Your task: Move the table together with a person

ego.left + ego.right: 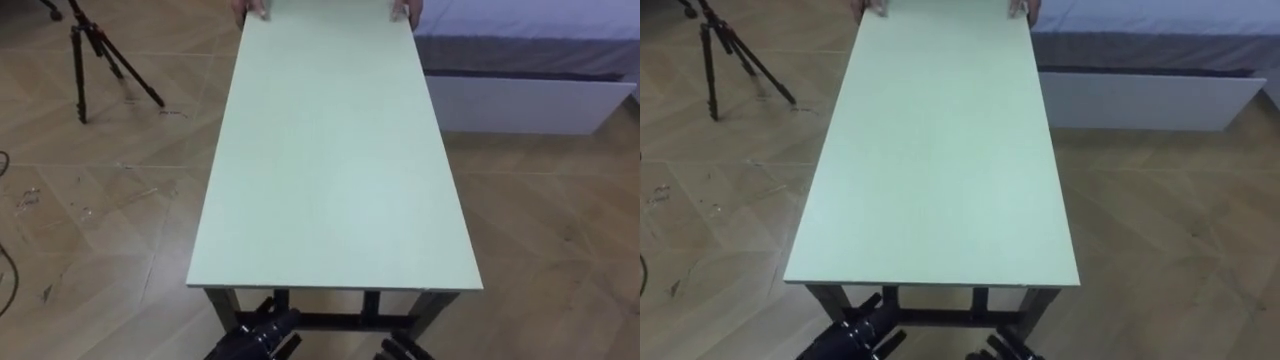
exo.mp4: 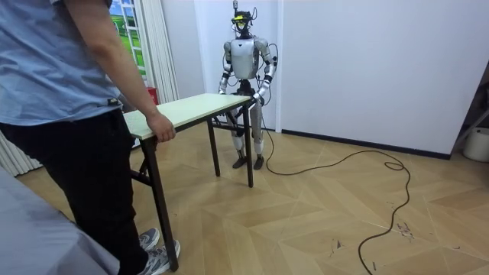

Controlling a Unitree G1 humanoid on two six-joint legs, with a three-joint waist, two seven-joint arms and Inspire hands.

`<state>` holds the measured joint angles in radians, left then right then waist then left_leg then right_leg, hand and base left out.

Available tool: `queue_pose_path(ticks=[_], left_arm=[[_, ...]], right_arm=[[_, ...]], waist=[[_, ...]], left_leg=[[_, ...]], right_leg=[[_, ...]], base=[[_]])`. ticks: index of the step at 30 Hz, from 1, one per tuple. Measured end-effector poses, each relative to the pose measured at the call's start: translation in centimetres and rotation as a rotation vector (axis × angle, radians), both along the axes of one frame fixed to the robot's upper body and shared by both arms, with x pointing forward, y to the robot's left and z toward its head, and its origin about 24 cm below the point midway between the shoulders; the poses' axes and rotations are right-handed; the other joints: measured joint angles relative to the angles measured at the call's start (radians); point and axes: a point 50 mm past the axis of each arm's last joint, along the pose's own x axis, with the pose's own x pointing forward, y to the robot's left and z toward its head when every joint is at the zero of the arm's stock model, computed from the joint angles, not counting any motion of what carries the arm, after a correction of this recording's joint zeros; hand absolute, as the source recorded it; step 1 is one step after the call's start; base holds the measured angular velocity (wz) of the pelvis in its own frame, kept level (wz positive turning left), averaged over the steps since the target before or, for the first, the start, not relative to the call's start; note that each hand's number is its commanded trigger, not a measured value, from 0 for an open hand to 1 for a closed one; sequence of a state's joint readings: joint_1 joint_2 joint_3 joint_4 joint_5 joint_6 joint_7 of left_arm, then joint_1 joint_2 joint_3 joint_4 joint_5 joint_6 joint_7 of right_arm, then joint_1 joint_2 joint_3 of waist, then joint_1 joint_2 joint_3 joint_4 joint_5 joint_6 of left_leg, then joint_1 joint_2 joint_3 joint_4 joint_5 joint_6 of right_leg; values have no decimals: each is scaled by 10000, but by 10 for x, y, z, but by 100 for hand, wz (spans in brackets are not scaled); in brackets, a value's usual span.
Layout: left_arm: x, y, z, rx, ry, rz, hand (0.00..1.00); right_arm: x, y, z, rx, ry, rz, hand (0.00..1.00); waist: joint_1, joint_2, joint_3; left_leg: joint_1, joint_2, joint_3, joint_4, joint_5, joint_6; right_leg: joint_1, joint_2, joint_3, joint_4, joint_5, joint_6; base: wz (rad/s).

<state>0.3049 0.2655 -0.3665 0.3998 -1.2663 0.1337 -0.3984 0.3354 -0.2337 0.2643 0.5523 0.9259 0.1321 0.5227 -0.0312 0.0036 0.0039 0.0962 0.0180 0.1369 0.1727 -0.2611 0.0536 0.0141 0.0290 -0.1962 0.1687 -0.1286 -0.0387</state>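
Note:
A long table with a pale green top [image 1: 335, 150] and dark legs stretches away from me over the wooden floor. At its far end a person grips the short edge with both hands, one hand [image 1: 252, 12] at each corner, the other [image 1: 403, 12] to the right. In the room view the person's hand [image 2: 160, 128] holds that end. I stand at the opposite end by the white wall. My left hand [image 1: 262, 335] and right hand [image 1: 405, 350] sit low, just below the near edge by the dark frame.
A black tripod [image 1: 95, 55] stands on the floor to the table's far left. A white bed base with a grey mattress [image 1: 530, 100] lies along the far right. A dark cable [image 2: 382, 179] trails over the floor, and a white bin [image 2: 477, 143] stands by the wall.

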Motion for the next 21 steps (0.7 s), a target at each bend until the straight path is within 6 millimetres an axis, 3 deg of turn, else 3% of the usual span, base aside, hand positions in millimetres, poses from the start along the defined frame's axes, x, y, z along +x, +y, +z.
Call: queue_pose_path(ticks=[11, 21], left_arm=[[16, -8, 28, -753, -1481, -292, 0], [17, -12, 29, -937, -1542, -218, 0]], right_arm=[[20, 12, 21, 1464, -1294, -242, 0], [30, 17, 35, 2556, -2234, -330, 0]], waist=[[80, 92, -14], [66, 133, 16]], left_leg=[[44, 1, 1, 16, 2, 1], [30, 2, -7, 21, 1, 1]], right_leg=[[42, -1, 10, 13, 0, 0], [31, -6, 12, 32, 0, 0]], base=[[0], [0]])
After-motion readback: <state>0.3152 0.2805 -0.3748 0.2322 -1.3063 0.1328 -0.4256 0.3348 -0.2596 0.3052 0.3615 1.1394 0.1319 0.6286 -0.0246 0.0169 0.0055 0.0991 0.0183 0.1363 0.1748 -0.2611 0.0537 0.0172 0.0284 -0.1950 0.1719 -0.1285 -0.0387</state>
